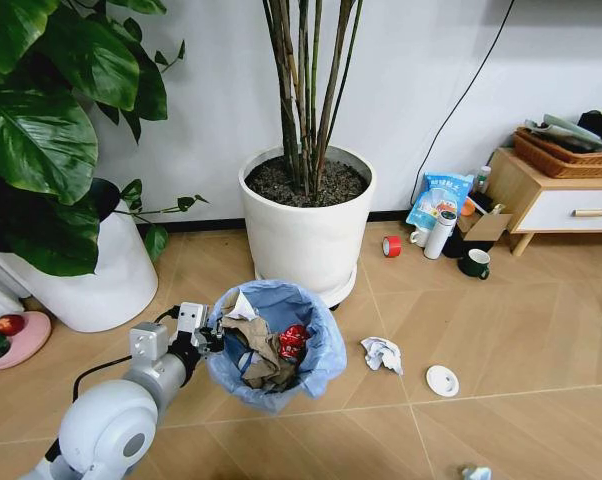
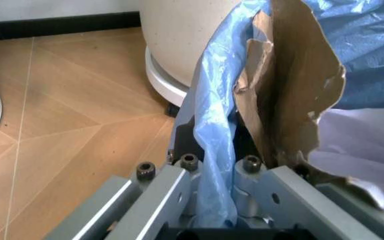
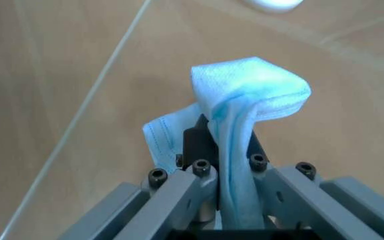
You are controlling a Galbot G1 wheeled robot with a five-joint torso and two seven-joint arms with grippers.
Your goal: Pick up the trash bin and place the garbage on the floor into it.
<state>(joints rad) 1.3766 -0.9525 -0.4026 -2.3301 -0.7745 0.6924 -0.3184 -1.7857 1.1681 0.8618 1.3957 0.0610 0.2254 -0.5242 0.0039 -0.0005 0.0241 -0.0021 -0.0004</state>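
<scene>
The trash bin [image 1: 271,345], a small round bin lined with a crinkled light-blue bag, is held above the floor in front of the big white pot. My left gripper [image 1: 209,340] is shut on its rim and bag [image 2: 212,130]. Inside lie brown paper [image 1: 256,350] [image 2: 292,85] and a red crushed can [image 1: 294,341]. My right gripper [image 3: 225,145] is shut on a folded pale-blue piece of garbage [image 3: 252,95], above bare floor. Its blue tip [image 1: 474,473] peeks in at the head view's lower edge. Crumpled white paper [image 1: 382,353] lies on the floor right of the bin.
A white round lid [image 1: 442,380] lies right of the paper. A big white plant pot [image 1: 307,225] stands just behind the bin, another pot [image 1: 101,275] at the left. Red tape roll [image 1: 392,246], bottle, mug [image 1: 474,264] and a low cabinet [image 1: 556,195] sit at the back right.
</scene>
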